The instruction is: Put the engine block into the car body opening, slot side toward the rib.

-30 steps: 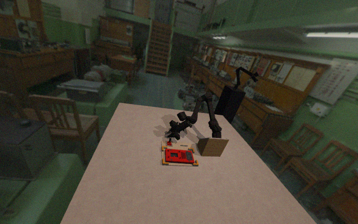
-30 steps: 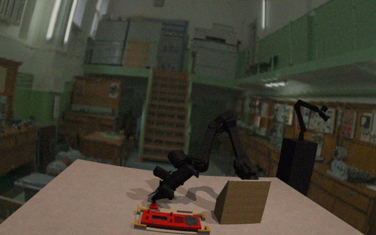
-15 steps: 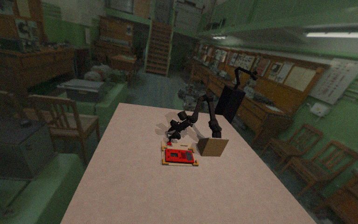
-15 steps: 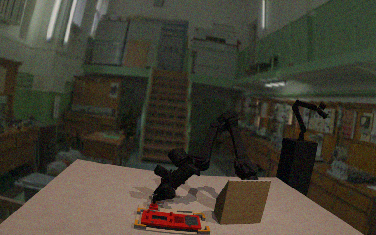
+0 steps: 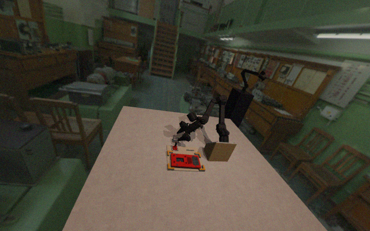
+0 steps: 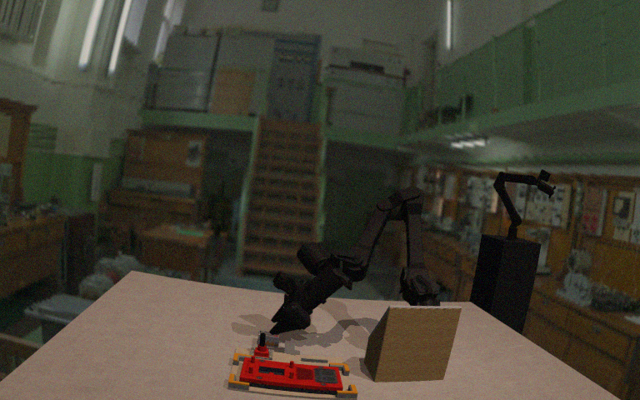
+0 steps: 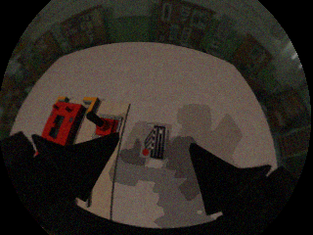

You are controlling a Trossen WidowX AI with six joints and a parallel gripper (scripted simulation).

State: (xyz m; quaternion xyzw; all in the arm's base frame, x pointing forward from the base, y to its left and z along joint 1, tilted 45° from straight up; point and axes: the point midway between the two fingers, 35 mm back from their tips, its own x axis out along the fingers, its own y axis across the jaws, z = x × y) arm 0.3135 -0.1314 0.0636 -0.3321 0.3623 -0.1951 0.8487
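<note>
The red car body [image 5: 192,160] [image 6: 304,375] [image 7: 73,122] lies flat between orange corner pieces. Its dark opening [image 5: 179,160] [image 6: 272,371] [image 7: 57,125] shows no block in it. The engine block [image 5: 175,139] [image 6: 272,339] [image 7: 157,142], grey with dark stripes and a red dot, rests on the table just beyond the board. My gripper [image 5: 178,136] [image 6: 272,327] [image 7: 155,142] is open wide and empty, just above the block; in the wrist view the block shows between the fingertips. The rib and the block's slot side cannot be made out.
A pale board [image 5: 182,148] [image 7: 100,196] carries the car body. A small red part with an upright black knob [image 5: 175,147] [image 6: 262,351] [image 7: 106,127] stands at its far left, close to the block. A brown wedge-shaped box [image 5: 220,152] [image 6: 410,344] stands right of the board.
</note>
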